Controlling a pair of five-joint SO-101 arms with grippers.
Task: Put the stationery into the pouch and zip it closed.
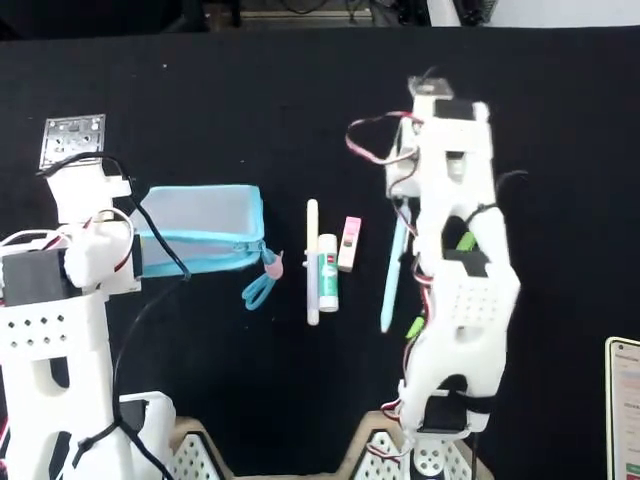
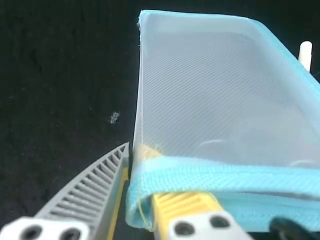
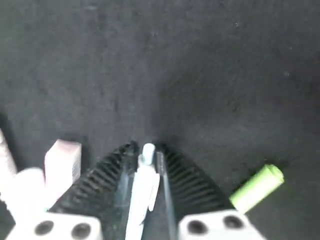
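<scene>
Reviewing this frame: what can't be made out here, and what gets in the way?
1. High view: the right arm covers the upper end of the light blue pen, so the grip there is hidden.
2. Pouch: whether its zip is open. It is too small to tell in the high view and cut off by the frame edge in the left wrist view.
3. Green cylinder, right wrist view: blurred, so what it is remains unclear.
</scene>
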